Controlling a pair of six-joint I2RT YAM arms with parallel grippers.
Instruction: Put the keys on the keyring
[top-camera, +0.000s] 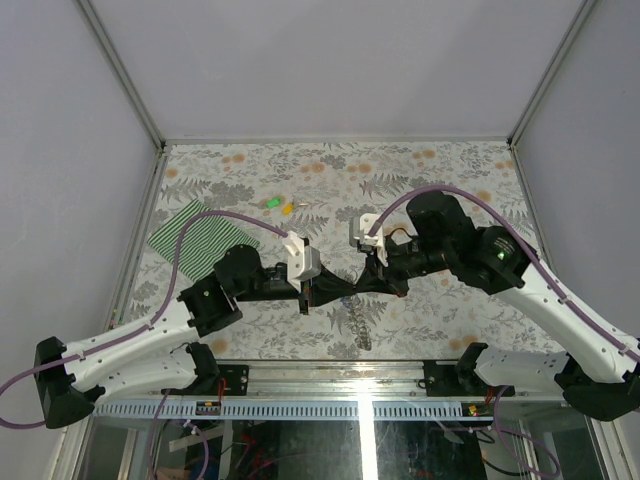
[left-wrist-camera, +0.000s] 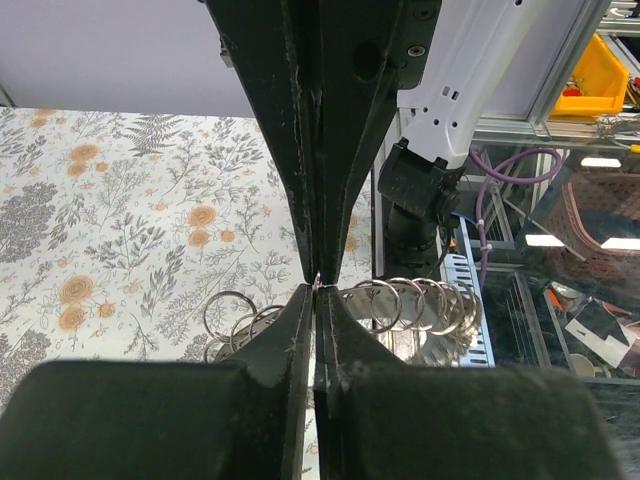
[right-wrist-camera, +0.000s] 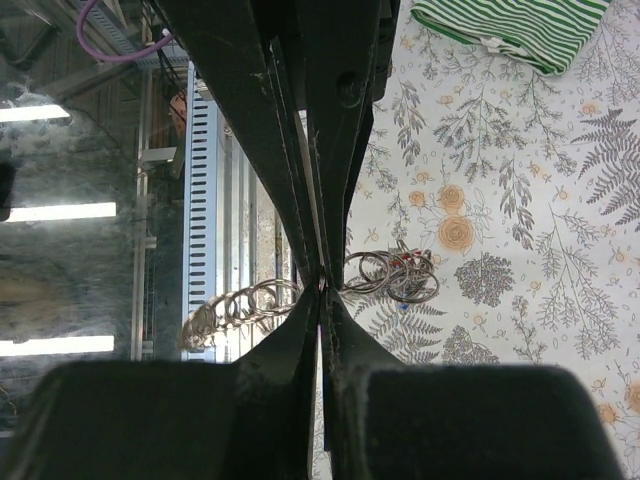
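Note:
My left gripper (top-camera: 330, 291) and right gripper (top-camera: 350, 286) meet tip to tip at the near middle of the table, both shut. In the left wrist view my own tips (left-wrist-camera: 317, 292) touch the right gripper's fingers (left-wrist-camera: 340, 150) coming down from above, with a tiny pale glint between them that is too small to identify. The keyring (top-camera: 357, 322), a strand of linked metal rings, lies right under the tips (left-wrist-camera: 420, 305) (right-wrist-camera: 395, 275). Small red and blue bits show among its rings. A green key (top-camera: 272, 202) and a yellow key (top-camera: 288, 208) lie at the back.
A green-and-white striped cloth (top-camera: 195, 240) lies at the left (right-wrist-camera: 510, 25). The table's near edge with its slotted metal rail (top-camera: 360, 408) is just in front of the keyring. White walls close the table on three sides.

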